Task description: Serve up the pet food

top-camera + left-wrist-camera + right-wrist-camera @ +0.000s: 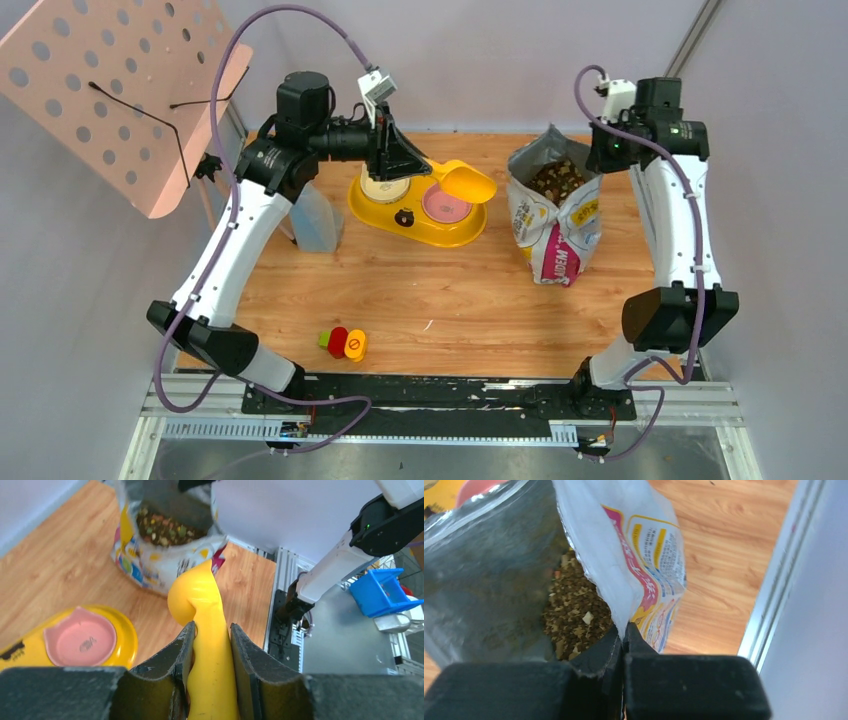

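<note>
Overhead: the pet food [557, 180] sits in the open bag [550, 235], right of centre; my left pincer [425, 172] grips the scoop [468, 183] at centre. Left wrist: the jaws clamp its handle. Right wrist: my right pincer [623, 637] pinches the bag's rim closed. Scooping looks next: I must dip into the bag.

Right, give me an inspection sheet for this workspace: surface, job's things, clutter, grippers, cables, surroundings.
Surface: wooden table, one small white speck.
Job's things: pet food inside the open bag; yellow scoop looks empty, above the yellow feeder.
Clutter: small red, yellow and green item near the front edge; translucent container beside the feeder.
Grippers: left gripper shut on the scoop's handle; right gripper shut on the bag's rim.
Cables: purple cables loop along both arms.
Surroundings: pink perforated board at left; blue bin beyond the table.
</note>
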Controlling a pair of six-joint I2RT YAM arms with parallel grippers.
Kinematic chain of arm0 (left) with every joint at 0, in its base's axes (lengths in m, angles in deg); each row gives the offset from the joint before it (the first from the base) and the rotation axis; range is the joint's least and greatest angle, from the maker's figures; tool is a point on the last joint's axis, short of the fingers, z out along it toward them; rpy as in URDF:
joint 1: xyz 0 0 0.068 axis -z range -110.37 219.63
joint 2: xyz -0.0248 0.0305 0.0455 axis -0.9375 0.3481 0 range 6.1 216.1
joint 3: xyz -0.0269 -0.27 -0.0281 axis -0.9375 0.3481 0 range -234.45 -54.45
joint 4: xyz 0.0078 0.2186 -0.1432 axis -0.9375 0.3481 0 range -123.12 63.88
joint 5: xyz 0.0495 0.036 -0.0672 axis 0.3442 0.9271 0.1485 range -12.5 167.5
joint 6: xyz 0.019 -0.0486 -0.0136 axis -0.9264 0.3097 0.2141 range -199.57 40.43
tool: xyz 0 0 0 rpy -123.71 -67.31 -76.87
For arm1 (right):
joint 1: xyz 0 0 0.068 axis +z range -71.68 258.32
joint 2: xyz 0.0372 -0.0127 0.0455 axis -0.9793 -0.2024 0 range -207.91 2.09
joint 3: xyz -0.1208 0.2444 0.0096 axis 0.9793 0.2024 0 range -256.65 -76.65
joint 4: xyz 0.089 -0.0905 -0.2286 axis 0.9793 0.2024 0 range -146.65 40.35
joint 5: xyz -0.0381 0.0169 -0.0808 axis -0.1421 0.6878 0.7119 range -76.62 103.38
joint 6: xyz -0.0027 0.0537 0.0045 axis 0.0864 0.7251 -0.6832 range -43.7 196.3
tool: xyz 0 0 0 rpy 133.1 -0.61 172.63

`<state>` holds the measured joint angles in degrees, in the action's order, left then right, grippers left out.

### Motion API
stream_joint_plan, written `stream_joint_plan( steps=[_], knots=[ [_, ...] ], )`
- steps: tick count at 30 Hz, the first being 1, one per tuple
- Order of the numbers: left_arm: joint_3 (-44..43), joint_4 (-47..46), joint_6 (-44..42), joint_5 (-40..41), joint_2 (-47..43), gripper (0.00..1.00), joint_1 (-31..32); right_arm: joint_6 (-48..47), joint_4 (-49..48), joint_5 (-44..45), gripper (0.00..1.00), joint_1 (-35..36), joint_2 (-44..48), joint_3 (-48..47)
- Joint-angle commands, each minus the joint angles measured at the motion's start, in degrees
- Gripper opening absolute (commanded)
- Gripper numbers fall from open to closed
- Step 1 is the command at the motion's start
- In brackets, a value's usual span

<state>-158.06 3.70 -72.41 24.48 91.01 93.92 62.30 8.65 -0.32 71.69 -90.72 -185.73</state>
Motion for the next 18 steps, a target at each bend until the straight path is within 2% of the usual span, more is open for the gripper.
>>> stream_joint_plan(
  steps=[1, 5, 11, 14, 18],
  knots=[
    [-5.60, -6.65, 1.31, 1.03, 2.62, 0.00, 2.57, -3.37, -9.92, -3.41, 0.00, 9.14, 8.26, -2.51],
    [-10.19, -7.56, 3.17, 4.18, 6.95, 0.00, 6.32, -1.50, -9.95, -2.60, 0.00, 14.06, 9.12, -1.67],
    [-23.07, 3.55, -3.59, 16.35, 17.02, 0.00, 11.19, -0.19, -9.77, -2.86, 0.00, 16.46, 9.85, -0.77],
    [-24.31, 7.26, -4.39, 17.24, 19.15, 0.00, 12.63, 1.05, -9.75, -2.05, 0.00, 17.14, 10.27, 0.09],
    [-21.14, 7.44, -5.34, 19.06, 17.53, 0.00, 15.25, 2.01, -9.75, -1.57, 0.00, 17.58, 10.53, 1.34]
  ],
)
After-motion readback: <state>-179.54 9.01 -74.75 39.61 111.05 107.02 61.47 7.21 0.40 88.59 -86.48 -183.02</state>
